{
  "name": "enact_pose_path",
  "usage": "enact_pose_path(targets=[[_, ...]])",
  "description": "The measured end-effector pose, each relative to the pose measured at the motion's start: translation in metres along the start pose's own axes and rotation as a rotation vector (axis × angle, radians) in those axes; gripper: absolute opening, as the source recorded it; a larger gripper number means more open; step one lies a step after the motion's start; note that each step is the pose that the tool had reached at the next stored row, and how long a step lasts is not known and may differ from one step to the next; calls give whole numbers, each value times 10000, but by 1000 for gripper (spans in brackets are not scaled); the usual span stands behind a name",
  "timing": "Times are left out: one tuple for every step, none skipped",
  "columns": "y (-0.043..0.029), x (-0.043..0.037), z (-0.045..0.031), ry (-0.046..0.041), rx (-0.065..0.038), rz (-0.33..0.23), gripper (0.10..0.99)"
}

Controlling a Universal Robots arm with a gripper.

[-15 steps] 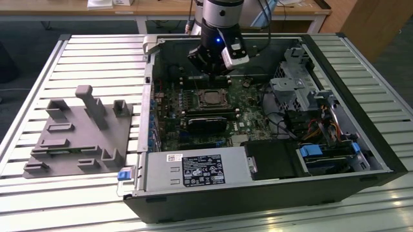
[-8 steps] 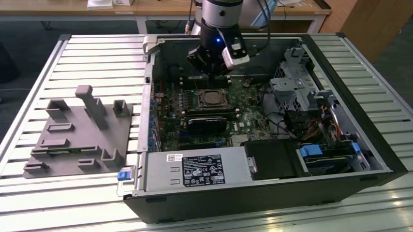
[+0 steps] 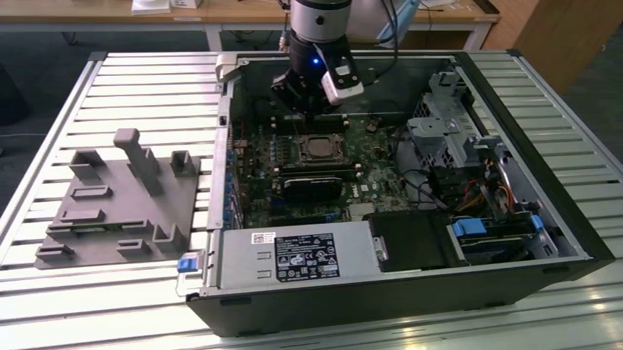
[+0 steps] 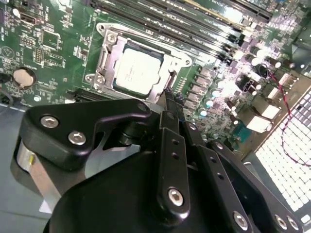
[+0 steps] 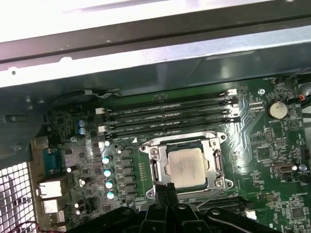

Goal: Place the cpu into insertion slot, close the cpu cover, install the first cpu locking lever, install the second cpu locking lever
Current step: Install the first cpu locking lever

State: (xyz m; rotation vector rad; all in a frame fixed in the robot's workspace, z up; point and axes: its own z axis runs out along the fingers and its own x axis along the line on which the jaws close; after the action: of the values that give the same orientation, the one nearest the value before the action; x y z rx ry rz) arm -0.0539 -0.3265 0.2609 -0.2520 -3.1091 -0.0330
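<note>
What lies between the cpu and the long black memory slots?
One side of the cpu cover, the silvery frame lying around the cpu, runs between it and the memory slots, as the first wrist view shows.

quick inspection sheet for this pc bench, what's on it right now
surface: slatted table carrying an open pc case
job's things: cpu seated on the board, cover flat around it
clutter: grey fixture at the exterior view's left of the case
gripper: gripper low over the board, at the cover's edge
cables: coloured wires inside the case, at the exterior view's right
surroundings: wooden desk behind
</note>
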Motion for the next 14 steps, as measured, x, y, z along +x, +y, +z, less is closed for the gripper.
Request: enact_pose_path(targets=[[-1,6,0,-57,-9,-12,106],[-2,12,1,-127,-21,-25,106],[-3,20,2,-202,-36,-33,106],[-6,33,3,-265,-47,-40,106],[-8,47,4,-295,-53,-43,106],[-9,56,5,-300,-54,-44,106],[-11,68,5,-304,-53,-45,106],[-13,78,6,-306,-54,-45,106],[-14,84,7,-307,-53,-44,106],[-15,90,7,-306,-52,-44,106],[-16,96,8,-307,-53,-45,106],[-17,102,8,-306,-53,-44,106],[-17,107,8,-306,-53,-45,106],[-18,111,9,-306,-52,-44,106]])
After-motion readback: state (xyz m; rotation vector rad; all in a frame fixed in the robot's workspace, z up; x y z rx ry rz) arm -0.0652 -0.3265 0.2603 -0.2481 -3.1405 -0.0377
